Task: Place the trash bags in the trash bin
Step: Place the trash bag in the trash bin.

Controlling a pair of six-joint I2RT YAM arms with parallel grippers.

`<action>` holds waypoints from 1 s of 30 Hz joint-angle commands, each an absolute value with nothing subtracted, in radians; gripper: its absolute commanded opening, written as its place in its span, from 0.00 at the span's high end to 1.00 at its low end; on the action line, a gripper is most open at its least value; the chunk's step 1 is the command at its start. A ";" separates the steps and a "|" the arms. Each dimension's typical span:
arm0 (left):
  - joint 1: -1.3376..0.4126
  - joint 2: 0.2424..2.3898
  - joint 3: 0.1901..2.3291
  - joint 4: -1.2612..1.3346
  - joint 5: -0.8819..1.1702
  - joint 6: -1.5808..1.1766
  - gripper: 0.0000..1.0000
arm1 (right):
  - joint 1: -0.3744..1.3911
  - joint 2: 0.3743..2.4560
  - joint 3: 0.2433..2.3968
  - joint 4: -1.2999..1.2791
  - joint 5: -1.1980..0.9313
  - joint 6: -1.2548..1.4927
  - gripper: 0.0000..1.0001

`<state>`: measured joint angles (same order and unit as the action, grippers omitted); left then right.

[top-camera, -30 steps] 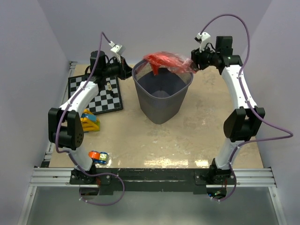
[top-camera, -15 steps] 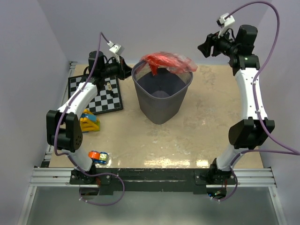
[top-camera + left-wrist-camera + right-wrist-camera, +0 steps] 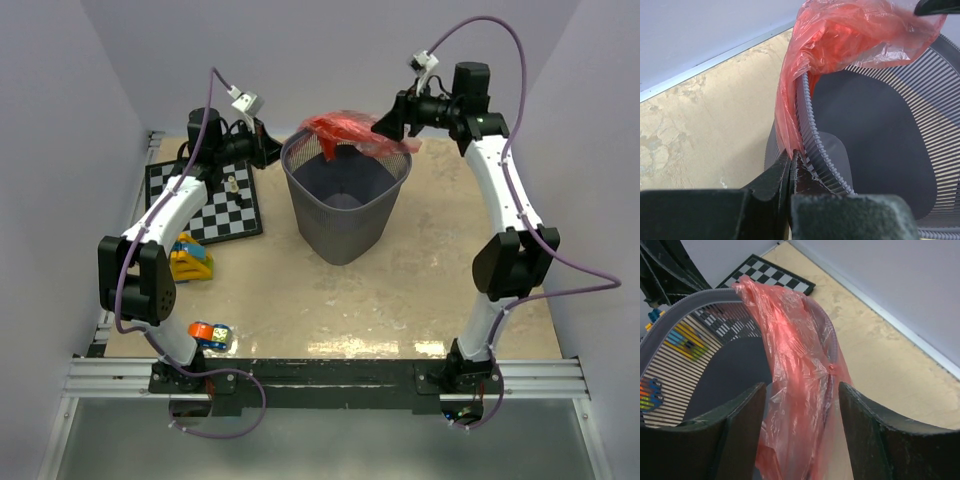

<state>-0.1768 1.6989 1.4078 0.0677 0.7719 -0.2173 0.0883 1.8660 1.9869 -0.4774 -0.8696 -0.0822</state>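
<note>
A red-orange trash bag (image 3: pixel 350 130) lies draped over the far rim of the dark grey mesh trash bin (image 3: pixel 345 215). My left gripper (image 3: pixel 275 152) is at the bin's left rim, shut on the bag's edge. In the left wrist view the film (image 3: pixel 840 35) rises out of the pinched jaw tips (image 3: pixel 791 157), just outside the rim (image 3: pixel 812 130). My right gripper (image 3: pixel 385 125) hovers open over the far right rim. In the right wrist view the bag (image 3: pixel 795 365) hangs between the spread fingers (image 3: pixel 740 425) without touching them, and the rim (image 3: pixel 685 302) curves away to the left.
A chessboard (image 3: pixel 205 205) with a small piece (image 3: pixel 232 184) lies left of the bin, under the left arm. A yellow toy (image 3: pixel 190 258) and a small orange-blue toy (image 3: pixel 208 334) sit near the left arm's base. Walls close in the table's far and side edges.
My right gripper left the bag's right end, swung up and away, then came back over the bin's far right rim with its jaws wider. The left gripper and bag stayed put.
</note>
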 commanded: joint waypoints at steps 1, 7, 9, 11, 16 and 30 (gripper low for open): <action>-0.172 1.651 1.408 0.121 0.778 -0.224 1.00 | 0.106 1.881 2.068 -0.517 -0.812 -0.090 0.41; -0.172 1.646 1.411 0.120 0.773 -0.221 1.00 | 0.112 1.862 2.086 -0.532 -0.790 -0.101 0.65; -0.170 1.646 1.410 0.117 0.773 -0.221 1.00 | 0.112 1.845 2.080 -0.532 -0.787 -0.113 0.70; -0.170 1.643 1.408 0.117 0.778 -0.221 1.00 | 0.118 1.830 2.077 -0.541 -0.796 -0.138 0.79; -0.167 1.635 1.404 0.106 0.779 -0.210 1.00 | 0.167 1.806 2.082 -0.626 -0.853 -0.244 1.00; -0.133 1.628 1.391 0.080 0.713 -0.222 1.00 | 0.363 1.637 2.008 -0.825 -0.815 -0.517 1.00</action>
<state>-0.1394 1.6711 1.3949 0.0635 0.7197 -0.2169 0.3420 1.7012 2.0155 -0.7376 -0.8143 -0.4095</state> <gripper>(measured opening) 0.011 0.007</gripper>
